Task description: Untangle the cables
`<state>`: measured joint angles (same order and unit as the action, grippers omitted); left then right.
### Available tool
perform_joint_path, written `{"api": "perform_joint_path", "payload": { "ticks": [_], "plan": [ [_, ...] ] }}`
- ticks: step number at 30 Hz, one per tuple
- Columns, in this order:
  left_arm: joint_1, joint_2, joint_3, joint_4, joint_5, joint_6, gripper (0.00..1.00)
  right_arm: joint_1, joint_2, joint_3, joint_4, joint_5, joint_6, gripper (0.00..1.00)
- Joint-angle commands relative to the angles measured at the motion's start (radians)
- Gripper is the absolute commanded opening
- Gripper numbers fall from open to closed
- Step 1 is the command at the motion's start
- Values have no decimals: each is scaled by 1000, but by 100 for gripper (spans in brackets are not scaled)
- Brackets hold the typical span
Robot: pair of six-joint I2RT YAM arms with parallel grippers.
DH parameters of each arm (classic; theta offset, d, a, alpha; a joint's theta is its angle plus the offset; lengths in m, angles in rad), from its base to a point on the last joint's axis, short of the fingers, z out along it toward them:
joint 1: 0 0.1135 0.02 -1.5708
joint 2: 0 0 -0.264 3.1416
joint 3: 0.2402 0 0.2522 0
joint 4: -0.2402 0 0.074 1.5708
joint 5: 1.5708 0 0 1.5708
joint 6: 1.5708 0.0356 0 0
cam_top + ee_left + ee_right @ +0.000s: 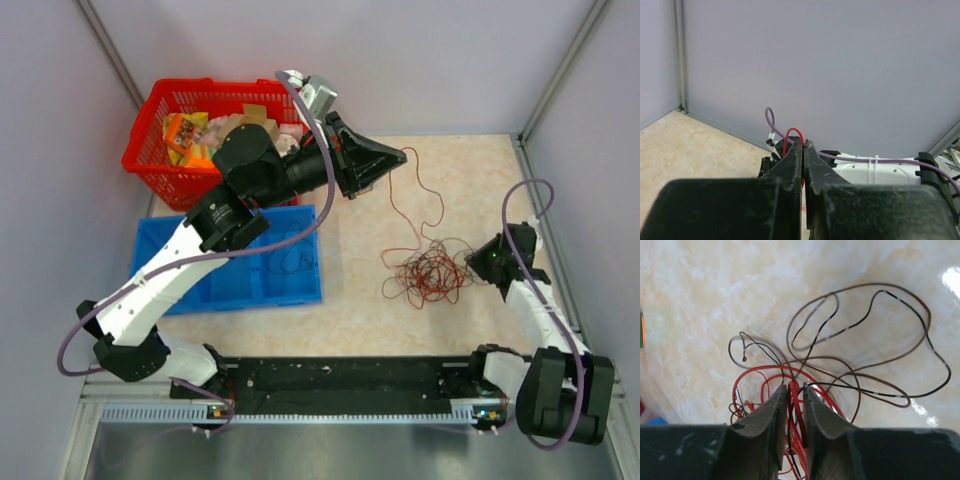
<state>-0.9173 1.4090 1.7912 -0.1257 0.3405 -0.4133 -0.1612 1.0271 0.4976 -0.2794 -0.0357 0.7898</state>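
Red wire [794,133] is pinched in the raised left end effector [803,145], trailing down to the tangled cables [432,271] on the beige tabletop [350,300], where the right end effector [794,390] grips red strands, its fingers slightly apart.

red and dark brown cables [430,270] (a few strands black) on a cream marbled counter [480,180]; blue bin [240,290], red basket [190,110], black pincers, purple hoses [310,200].
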Motion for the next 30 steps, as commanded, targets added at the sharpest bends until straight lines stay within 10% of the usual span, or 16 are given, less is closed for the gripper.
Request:
{"api": "perform_joint_path", "payload": {
  "ticks": [1, 3, 8, 14, 24, 30],
  "plan": [
    [-2, -19, 42, 23, -81, 48, 0, -11, 8, 102, 6, -68, -159, 26],
    [-2, -10, 69, -3, -101, 71, 0, -11, -12, 119, -17, -140, -195, 50],
    [-2, 19, 100, -20, -92, 77, 0, -5, -130, 134, -52, -332, -260, 70],
    [-2, 41, 103, -11, -118, 100, 0, 41, -192, 179, -98, -640, -313, 72],
    [0, 54, 188, -115, -215, 177, 0, 328, -435, 161, -38, -386, -434, 77],
    [1, 47, 188, -127, -219, 169, 0, 330, -444, 142, 104, -513, -469, 77]
  ]
}}
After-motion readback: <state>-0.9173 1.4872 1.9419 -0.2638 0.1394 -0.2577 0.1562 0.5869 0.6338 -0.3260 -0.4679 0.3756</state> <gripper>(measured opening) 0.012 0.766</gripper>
